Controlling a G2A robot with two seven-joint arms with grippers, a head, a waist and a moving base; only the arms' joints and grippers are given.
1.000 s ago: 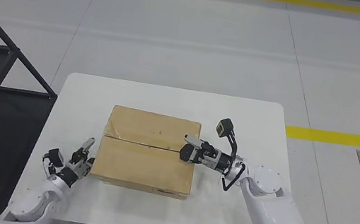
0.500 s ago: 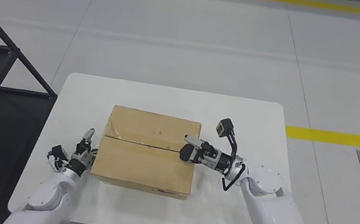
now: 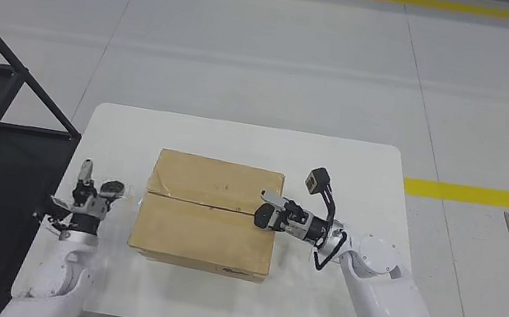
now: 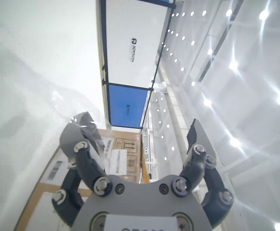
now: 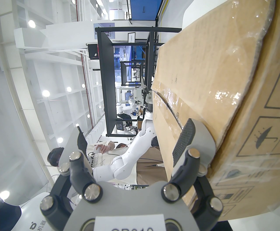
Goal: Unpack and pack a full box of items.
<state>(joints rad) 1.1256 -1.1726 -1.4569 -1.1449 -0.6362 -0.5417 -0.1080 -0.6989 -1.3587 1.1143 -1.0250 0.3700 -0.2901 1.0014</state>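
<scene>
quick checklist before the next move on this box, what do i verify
1. Box fully on the table: ok.
2. Flaps open for unpacking: not ok, both lie shut.
3. Tape along the seam cut through: cannot tell.
4. Right pincer open and placed: ok, jaws apart at the box's right edge, by the seam.
5. Left pincer open: ok, jaws apart, off the box to its left.
6. Left pincer's fingers clean: not ok, clear film clings to one.
</scene>
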